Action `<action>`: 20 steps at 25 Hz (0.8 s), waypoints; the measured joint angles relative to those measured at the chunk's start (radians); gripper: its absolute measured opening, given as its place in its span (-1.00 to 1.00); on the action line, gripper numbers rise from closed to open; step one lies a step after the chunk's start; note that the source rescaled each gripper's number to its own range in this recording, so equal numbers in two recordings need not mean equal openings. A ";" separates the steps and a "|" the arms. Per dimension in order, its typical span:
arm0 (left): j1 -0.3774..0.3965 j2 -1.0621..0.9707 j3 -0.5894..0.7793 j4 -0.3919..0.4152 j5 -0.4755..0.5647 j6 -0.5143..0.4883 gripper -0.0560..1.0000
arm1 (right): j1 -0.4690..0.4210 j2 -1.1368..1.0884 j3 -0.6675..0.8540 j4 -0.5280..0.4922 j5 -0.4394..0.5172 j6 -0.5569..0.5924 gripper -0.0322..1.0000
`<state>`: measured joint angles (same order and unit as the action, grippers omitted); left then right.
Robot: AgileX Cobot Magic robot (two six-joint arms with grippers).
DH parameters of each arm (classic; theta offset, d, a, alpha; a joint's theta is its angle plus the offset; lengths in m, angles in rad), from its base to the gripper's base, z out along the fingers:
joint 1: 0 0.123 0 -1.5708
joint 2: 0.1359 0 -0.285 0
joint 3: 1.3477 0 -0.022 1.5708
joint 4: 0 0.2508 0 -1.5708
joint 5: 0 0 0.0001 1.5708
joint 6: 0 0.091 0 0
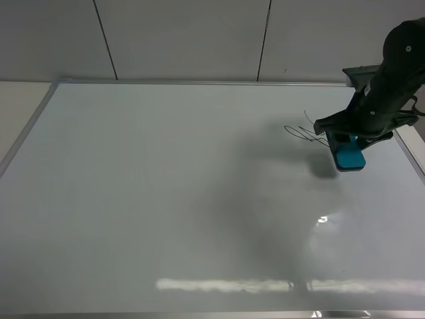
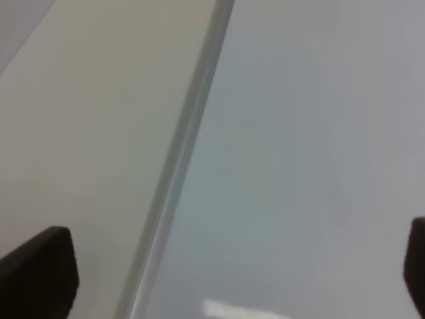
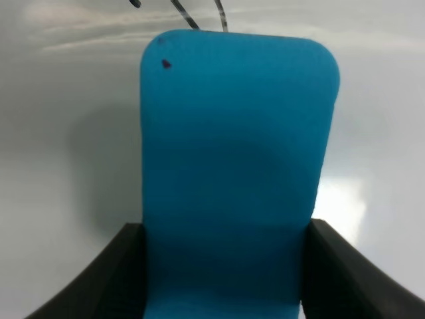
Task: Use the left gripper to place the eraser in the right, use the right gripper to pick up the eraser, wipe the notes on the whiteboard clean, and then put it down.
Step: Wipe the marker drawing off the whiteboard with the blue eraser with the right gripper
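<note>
Blue eraser (image 3: 236,153) is clamped in the right gripper (image 3: 222,272); notes (image 1: 302,131) at its ten o'clock may be smeared under uneven pressure.

Dim, soft light; glare streaks the whiteboard (image 1: 146,166), wrist views blurred.

At 2 o'clock in the high view the right gripper (image 1: 346,138) hides the far end of the blue eraser (image 1: 350,158) and part of the scribbled notes (image 1: 300,131), and its arm (image 1: 398,66) runs off frame. Left wrist shot's pretty blurry, and the left gripper (image 2: 229,272) fingertips (image 2: 40,272) are cropped by the frame.
</note>
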<state>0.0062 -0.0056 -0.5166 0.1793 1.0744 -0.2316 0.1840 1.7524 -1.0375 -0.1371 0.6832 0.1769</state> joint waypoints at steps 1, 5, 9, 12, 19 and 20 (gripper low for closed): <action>0.000 0.000 0.000 0.000 0.000 0.000 1.00 | -0.009 0.022 -0.015 0.026 -0.005 -0.022 -0.94; 0.000 0.000 0.000 0.000 0.000 0.000 1.00 | -0.021 0.086 -0.068 0.096 -0.017 -0.073 -0.94; 0.000 0.000 0.000 0.000 0.000 0.000 1.00 | -0.025 0.188 -0.157 0.128 -0.027 -0.108 -0.94; 0.000 0.000 0.000 0.000 0.000 0.000 1.00 | -0.025 0.268 -0.236 0.152 -0.023 -0.137 -0.94; 0.000 0.000 0.000 0.001 0.000 0.000 1.00 | -0.025 0.320 -0.295 0.153 0.001 -0.162 -0.94; 0.000 0.000 0.000 0.001 0.000 0.000 1.00 | -0.027 0.324 -0.299 0.153 0.002 -0.163 -0.94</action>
<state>0.0062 -0.0056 -0.5166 0.1801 1.0744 -0.2316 0.1568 2.0767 -1.3362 0.0162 0.6849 0.0134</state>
